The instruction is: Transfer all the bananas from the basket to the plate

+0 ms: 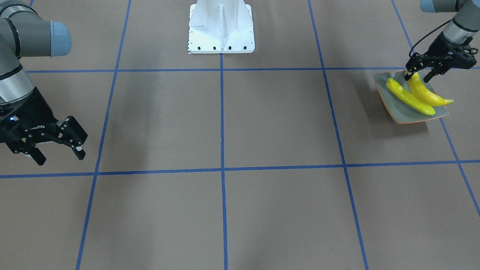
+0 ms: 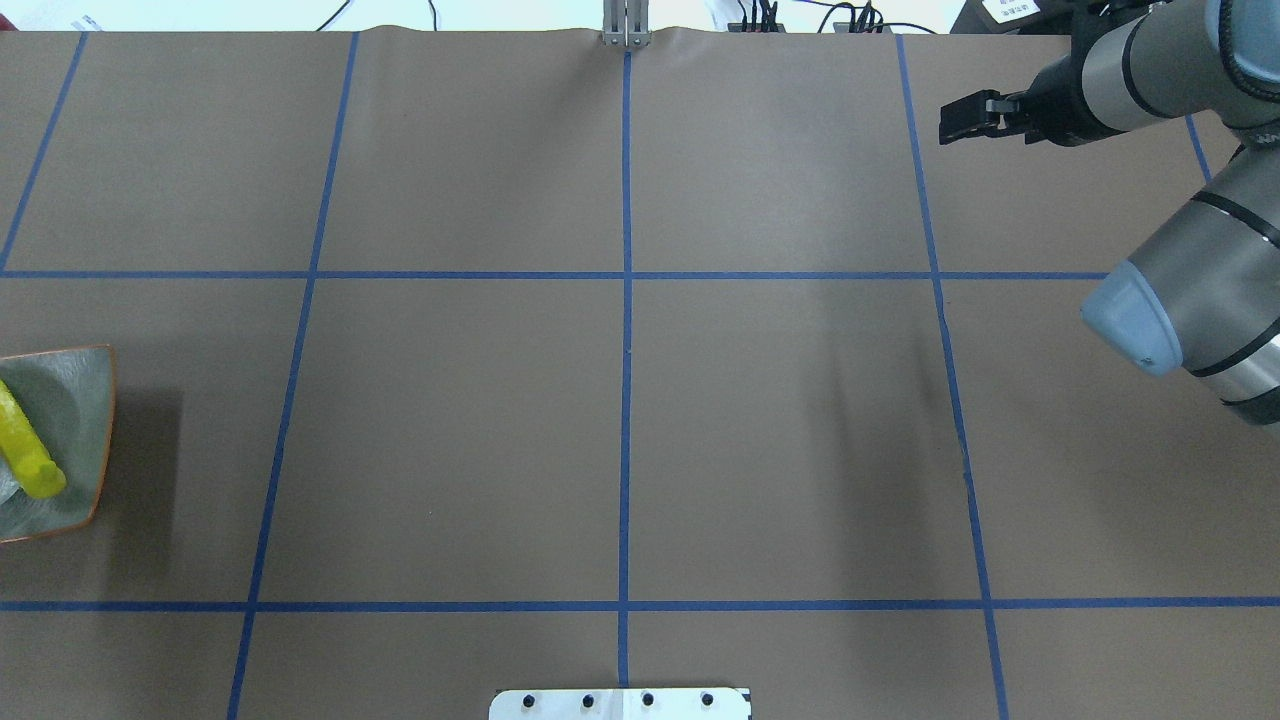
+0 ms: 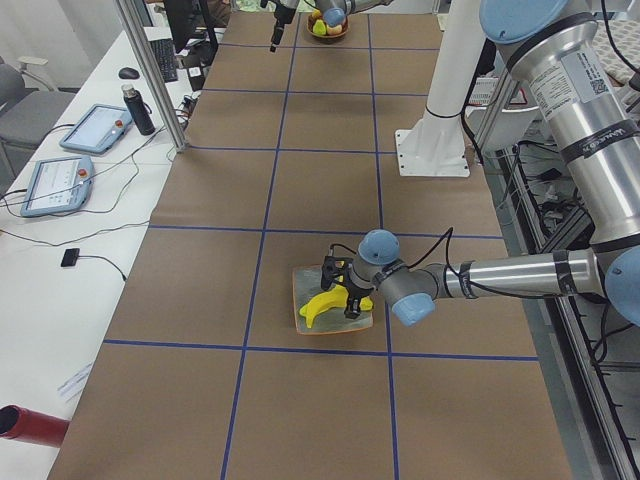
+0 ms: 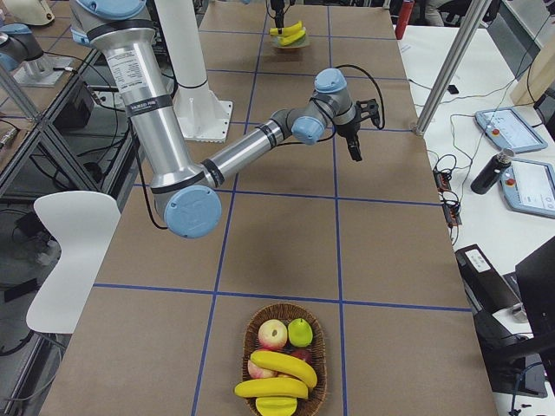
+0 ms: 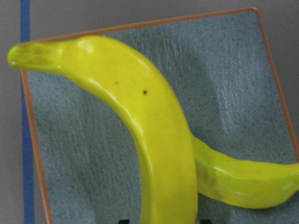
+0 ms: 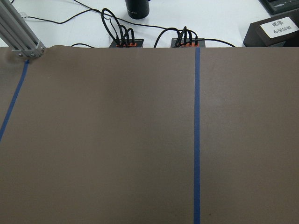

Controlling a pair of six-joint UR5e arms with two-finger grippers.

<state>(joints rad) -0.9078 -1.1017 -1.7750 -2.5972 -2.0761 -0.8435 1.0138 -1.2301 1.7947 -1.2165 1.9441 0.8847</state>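
The plate point(image 1: 401, 110) sat on the brown counter point(image 1: 277, 120), well off to the robot's left of the white base point(image 1: 221, 26) and a little farther out from the robot than the base. Two bananas lay on it. One banana point(image 1: 410, 97) rested flat along the plate. The second banana point(image 1: 429, 96) lay just beside it on the side away from the base and crossed over it in the left wrist view.

The left gripper point(image 1: 419, 76) hung low over the plate's corner, its jaws standing on either side of the second banana's end and close to it. Whether they pressed on the fruit could not be told.

The right gripper point(image 1: 60, 155) hovered above bare counter, well off to the robot's right of the base, with its jaws spread wide and nothing between them.

The basket point(image 4: 286, 308) stood farther out to the right of the base. At least two more bananas point(image 4: 284, 367) lay in it with an apple point(image 4: 273, 334) and a green fruit point(image 4: 300, 331).
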